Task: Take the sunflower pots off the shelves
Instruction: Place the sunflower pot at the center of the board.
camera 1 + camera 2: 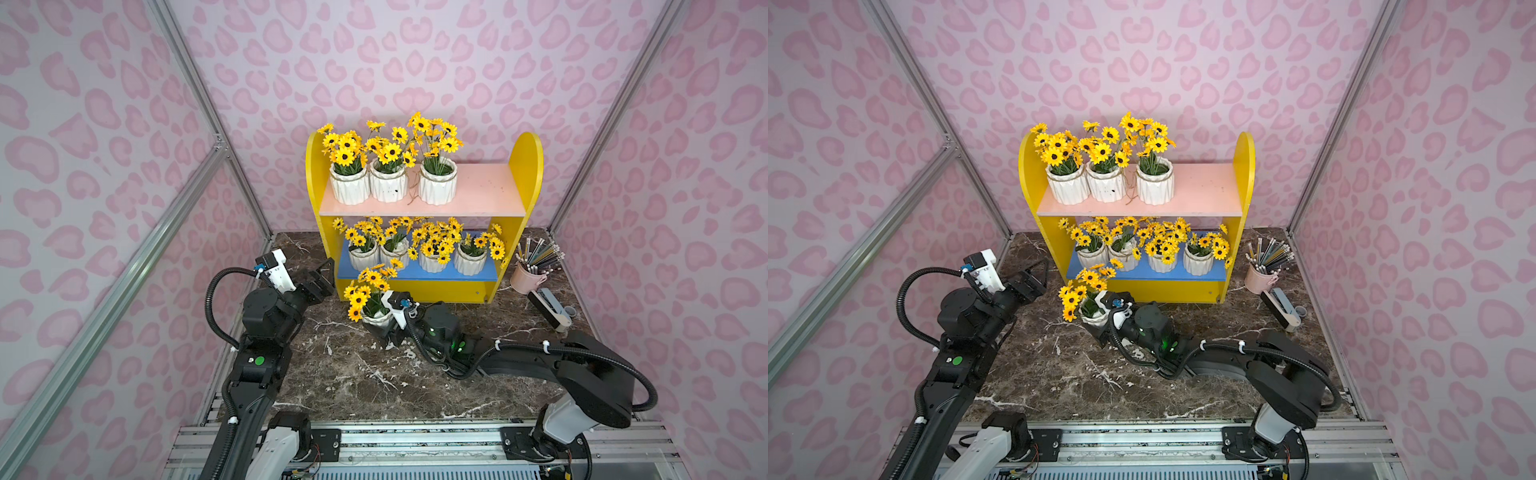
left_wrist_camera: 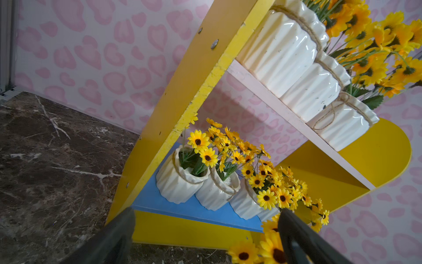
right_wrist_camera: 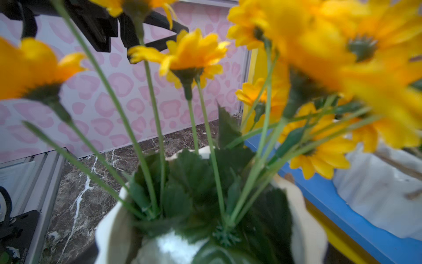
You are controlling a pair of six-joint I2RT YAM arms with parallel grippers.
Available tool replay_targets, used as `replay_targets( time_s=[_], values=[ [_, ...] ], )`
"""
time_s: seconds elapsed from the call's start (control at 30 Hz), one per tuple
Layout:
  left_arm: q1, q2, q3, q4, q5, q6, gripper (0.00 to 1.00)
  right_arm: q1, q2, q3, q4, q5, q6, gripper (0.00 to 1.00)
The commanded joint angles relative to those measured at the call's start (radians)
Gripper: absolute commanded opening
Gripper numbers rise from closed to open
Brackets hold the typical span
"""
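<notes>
Wrapping the sunflower pot low over the marble table, just in front of the shelves, my right gripper has its jaws wide round the white body, but I can't tell if they're squeezing or loose. My left gripper hangs apart and empty beside the yellow side panel, so a sloppy reach could bump the unit. Further back, four pots crowd the blue lower board and three pots sit on the pink upper board. My pot's blooms are right by that lower row, so careless moves might snag stems.

I find no label, brand or sign I can read; digits on a black bracket are too blurred
</notes>
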Motion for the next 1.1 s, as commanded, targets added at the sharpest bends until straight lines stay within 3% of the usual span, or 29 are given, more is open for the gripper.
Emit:
replay_targets(
  time_s=[0.0, 0.2, 0.53, 0.77, 1.07],
  values=[
    [0.0, 0.003, -0.011, -0.01, -0.043, -0.015, 1.0, 0.002, 0.086, 0.029, 0.267, -0.057, 0.043, 0.0],
    [0.002, 0.006, -0.038, 0.002, -0.055, -0.023, 1.0, 0.0, 0.281, 0.077, 0.417, -0.08, 0.059, 0.0],
    [0.004, 0.021, -0.064, 0.03, -0.054, -0.007, 1.0, -0.019, 0.537, 0.196, 0.499, -0.094, 0.049, 0.0],
    [0.004, 0.05, -0.067, 0.052, -0.059, 0.071, 0.99, -0.025, 0.664, 0.254, 0.529, -0.099, 0.06, 0.0],
    [0.007, 0.081, -0.08, 0.084, -0.028, 0.082, 0.99, -0.016, 0.797, 0.323, 0.525, -0.117, 0.08, 0.0]
  ],
)
